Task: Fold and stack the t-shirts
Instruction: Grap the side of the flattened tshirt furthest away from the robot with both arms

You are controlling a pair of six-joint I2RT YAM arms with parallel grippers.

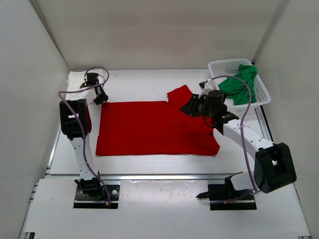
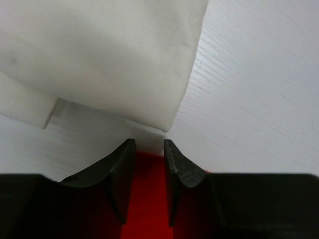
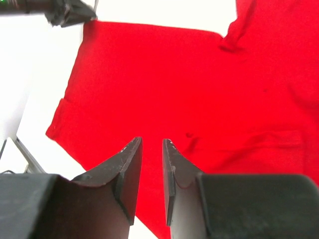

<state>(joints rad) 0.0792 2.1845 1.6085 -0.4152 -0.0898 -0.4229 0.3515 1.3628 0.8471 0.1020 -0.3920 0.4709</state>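
Both jaws parted over red t-shirt [image 1: 154, 127]; green t-shirt [image 1: 239, 84] in basket [image 1: 227, 61].

Table [image 1: 149, 82] holds red shirt [image 1: 154, 130], cream shirt [image 2: 99, 50] and basket [image 1: 225, 62].

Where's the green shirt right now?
In the top view, the green shirt sits bunched in the white basket at the table's far right corner, just beyond the right gripper and the red shirt.
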